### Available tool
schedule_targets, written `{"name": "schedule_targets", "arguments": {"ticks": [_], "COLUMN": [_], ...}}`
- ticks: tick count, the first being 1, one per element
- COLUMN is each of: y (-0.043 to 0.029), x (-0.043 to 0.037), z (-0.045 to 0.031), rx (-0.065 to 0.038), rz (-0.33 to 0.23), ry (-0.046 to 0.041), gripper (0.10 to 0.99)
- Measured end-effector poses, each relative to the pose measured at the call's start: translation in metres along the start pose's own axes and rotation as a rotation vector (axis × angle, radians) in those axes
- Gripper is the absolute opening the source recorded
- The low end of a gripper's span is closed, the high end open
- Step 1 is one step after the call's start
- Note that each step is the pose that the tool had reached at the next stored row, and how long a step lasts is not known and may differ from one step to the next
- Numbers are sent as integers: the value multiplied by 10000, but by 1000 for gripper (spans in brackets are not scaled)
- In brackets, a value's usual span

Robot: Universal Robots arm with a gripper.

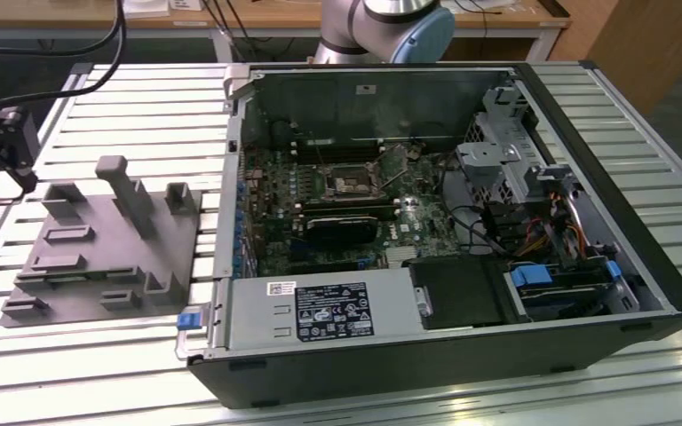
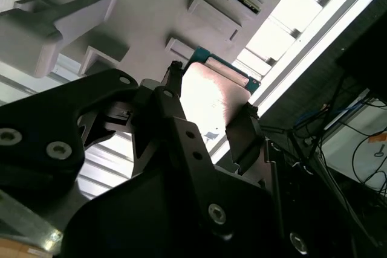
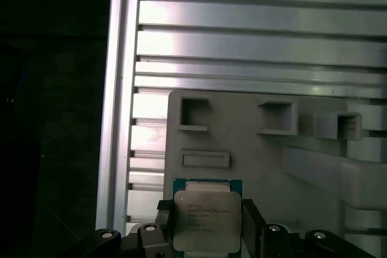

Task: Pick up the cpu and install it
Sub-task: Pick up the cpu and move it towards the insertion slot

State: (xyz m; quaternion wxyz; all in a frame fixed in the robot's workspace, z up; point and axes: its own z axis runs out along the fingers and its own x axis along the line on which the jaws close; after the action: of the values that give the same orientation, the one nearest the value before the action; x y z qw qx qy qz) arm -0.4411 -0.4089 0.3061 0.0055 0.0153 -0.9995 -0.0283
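First wrist view: we see the end effector (image 3: 206, 219) clenched on the cpu (image 3: 202, 209), one black finger (image 3: 164, 222) pressed to each of two opposite edges. The chip's shiny metal top, with its lines of print, faces this camera, and its thin green border shows along the free edge that points away from the wrist. The chip looks close to square, so we can make out no clear long axis; the grip runs across it from side to side.

Behind the chip lies the grey fixture block (image 3: 272, 149) with its small pockets, resting on the slatted metal table (image 3: 242, 40). The chip does not touch the block.

Second wrist view: the same grip from another side, the chip's bright face catching the light between the fingers.

Exterior view: the block sits toward the exterior view's left, just beside the open computer case (image 1: 625, 266), whose dark socket (image 1: 353, 184) sits on the board inside.
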Motion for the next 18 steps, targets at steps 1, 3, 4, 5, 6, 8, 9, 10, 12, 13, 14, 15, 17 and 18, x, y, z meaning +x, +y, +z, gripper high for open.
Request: {"name": "schedule_targets", "arguments": {"ticks": [1,3,4,5,6,8,9,10,12,13,14,15,17,18], "y": [1,3,4,5,7,10,11,13,16,18,20,21,25,26], "x": [0,1,1,1,1,2,2,2,2,3,3,3,3,4], "z": [-18,-52,-69,-88,-107,-147,-168,-189,-235,-257,-279,-301,-339,-356], "rx": [0,0,0,0,0,0,0,0,0,0,0,0,1,0], "rz": [0,0,0,0,0,0,1,0,0,0,0,0,0,0], "ry": [-1,0,0,1,0,0,0,0,0,1,0,0,1,0], "gripper": [541,541,541,541,541,541,541,541,541,541,541,541,541,541]}}
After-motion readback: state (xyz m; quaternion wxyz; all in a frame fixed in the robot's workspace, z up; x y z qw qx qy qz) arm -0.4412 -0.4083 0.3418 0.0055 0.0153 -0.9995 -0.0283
